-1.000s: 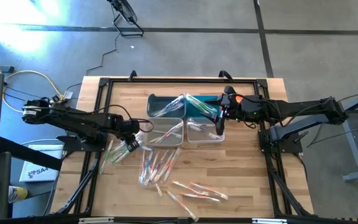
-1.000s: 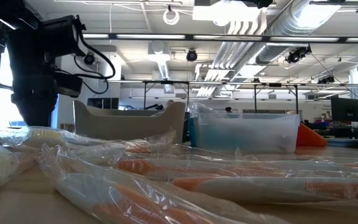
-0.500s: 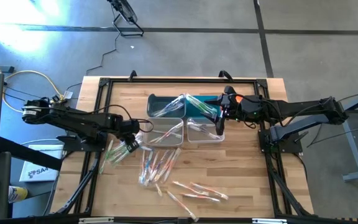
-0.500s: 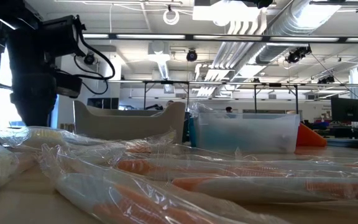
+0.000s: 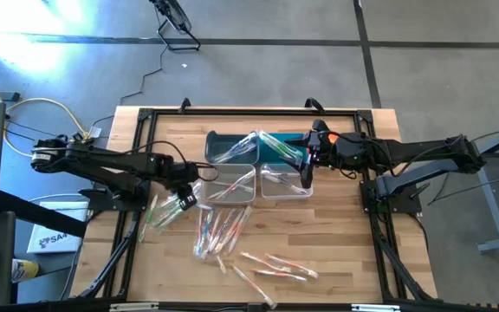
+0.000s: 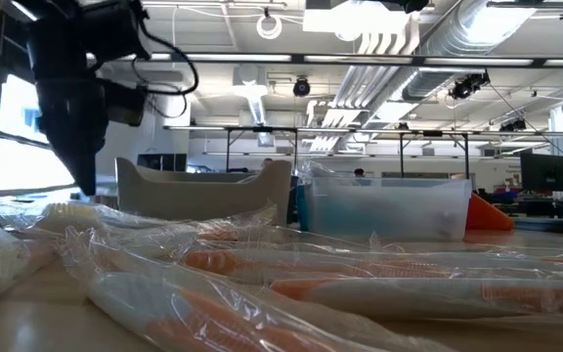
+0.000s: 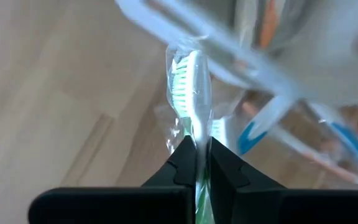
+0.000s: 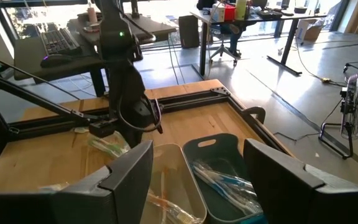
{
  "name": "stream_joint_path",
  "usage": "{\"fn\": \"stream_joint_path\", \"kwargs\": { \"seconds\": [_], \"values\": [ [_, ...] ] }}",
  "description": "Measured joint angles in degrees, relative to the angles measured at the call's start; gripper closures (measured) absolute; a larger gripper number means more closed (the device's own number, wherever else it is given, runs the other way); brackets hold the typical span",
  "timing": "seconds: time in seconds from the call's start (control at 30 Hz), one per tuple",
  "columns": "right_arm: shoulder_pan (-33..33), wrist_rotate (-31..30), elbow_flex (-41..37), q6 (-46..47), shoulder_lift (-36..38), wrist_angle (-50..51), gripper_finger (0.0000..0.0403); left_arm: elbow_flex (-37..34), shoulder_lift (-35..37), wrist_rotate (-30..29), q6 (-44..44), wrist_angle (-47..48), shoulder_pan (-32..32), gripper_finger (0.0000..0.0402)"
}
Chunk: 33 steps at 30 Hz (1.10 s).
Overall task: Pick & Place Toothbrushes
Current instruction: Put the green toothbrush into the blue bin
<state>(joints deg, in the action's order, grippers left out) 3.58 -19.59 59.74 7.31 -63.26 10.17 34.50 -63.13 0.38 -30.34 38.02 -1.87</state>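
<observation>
From above, the left gripper (image 5: 187, 201) sits at the left of the table over a green toothbrush (image 5: 165, 211), just left of the clear bins (image 5: 230, 180); the right gripper (image 5: 306, 178) waits, spread wide and empty, over the bins. At the left wrist, fingers (image 7: 185, 163) pinch the wrapped handle, apparently lengthwise, bristles pointing away.

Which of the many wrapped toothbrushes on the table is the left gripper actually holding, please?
The green-handled toothbrush with white and green bristles: unlike the loose ones on the wood, it is pinched between the left gripper and its shut fingers, beside the clear bin.
</observation>
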Motion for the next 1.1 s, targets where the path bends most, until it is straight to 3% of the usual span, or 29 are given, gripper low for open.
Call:
{"fn": "stream_joint_path", "kwargs": {
  "seconds": [0.6, 0.83, 1.1],
  "values": [
    [0.0, 0.0, 0.0, 0.0, 0.0, 0.0, 0.0159, 32.2, 0.0, -14.3, 7.7, 26.9, 0.0, 0.0390],
    [0.0, 0.0, 0.0, 0.0, 0.0, 0.0, 0.0159, 41.5, 0.0, -16.3, 13.4, 17.6, 0.0, 0.0390],
    [0.0, 0.0, 0.0, 0.0, 0.0, 0.0, 0.0159, 43.2, 0.0, -16.4, 21.6, -0.1, 0.0, 0.0390]
  ]
}}
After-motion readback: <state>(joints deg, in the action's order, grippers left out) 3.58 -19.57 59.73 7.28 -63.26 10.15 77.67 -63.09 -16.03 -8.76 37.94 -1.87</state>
